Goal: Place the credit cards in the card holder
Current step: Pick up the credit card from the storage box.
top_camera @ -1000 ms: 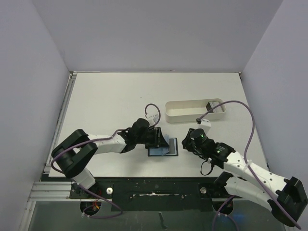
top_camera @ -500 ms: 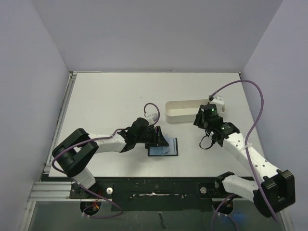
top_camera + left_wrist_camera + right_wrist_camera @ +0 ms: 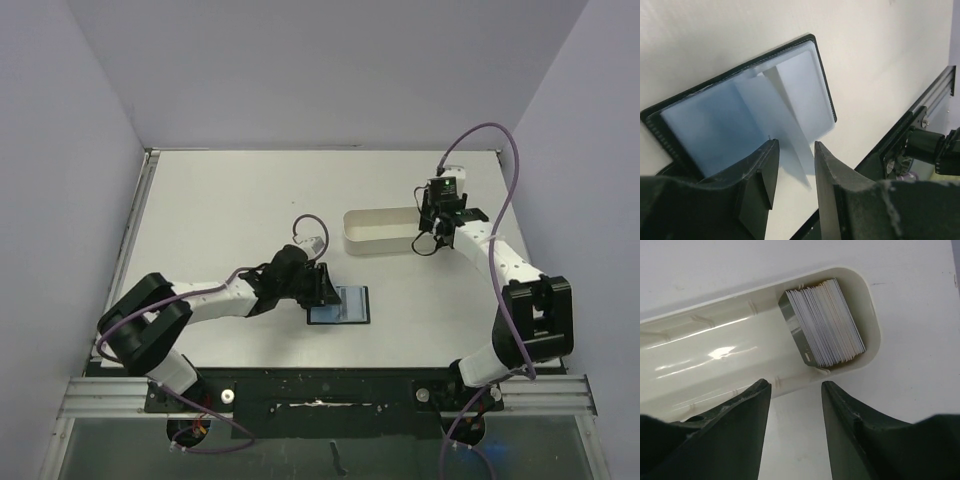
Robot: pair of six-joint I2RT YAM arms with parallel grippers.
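Note:
The card holder [image 3: 345,306] lies open near the table's front edge, black rim outside and bluish-grey pockets [image 3: 715,125] inside. My left gripper [image 3: 325,285] sits at its left side. In the left wrist view it [image 3: 792,150] is slightly open, and a thin clear pocket leaf [image 3: 790,120] stands up between the fingers. The credit cards [image 3: 822,322] stand on edge as a stack in the right end of the long white tray [image 3: 715,345]. My right gripper [image 3: 792,387] is open and empty, hovering just in front of that stack. In the top view it [image 3: 437,222] hides the cards.
The white oval tray [image 3: 375,232] lies at the back right, the rest of it holding nothing. Purple cables loop off both arms. Grey walls close in the table on the left, back and right. The black rail runs along the near edge.
My right arm has swung from beside the card holder up and back to the right end of the tray. My left gripper has stayed at the card holder.

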